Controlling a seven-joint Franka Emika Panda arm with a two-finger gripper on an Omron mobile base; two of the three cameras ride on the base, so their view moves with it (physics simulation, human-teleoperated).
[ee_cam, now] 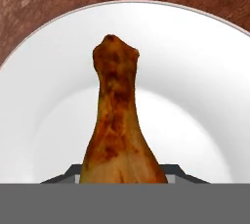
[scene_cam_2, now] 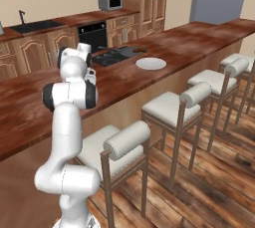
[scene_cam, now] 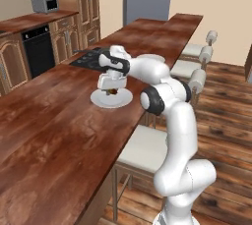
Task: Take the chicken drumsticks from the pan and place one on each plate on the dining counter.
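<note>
Dining counter (scene_cam: 59,135) is seen to carry a white plate (scene_cam: 101,100) near the stovetop (scene_cam: 88,58), with a second plate (scene_cam_2: 151,63) lying farther along. Gripper (scene_cam: 112,90) is held low over the nearer plate, closed on one chicken drumstick (ee_cam: 117,120), bone end pointed out sideways, evidently for release there. Contact with the plate cannot be confirmed.

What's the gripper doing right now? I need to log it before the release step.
Gripper: shut on a chicken drumstick, held just above the white plate on the dining counter.
</note>
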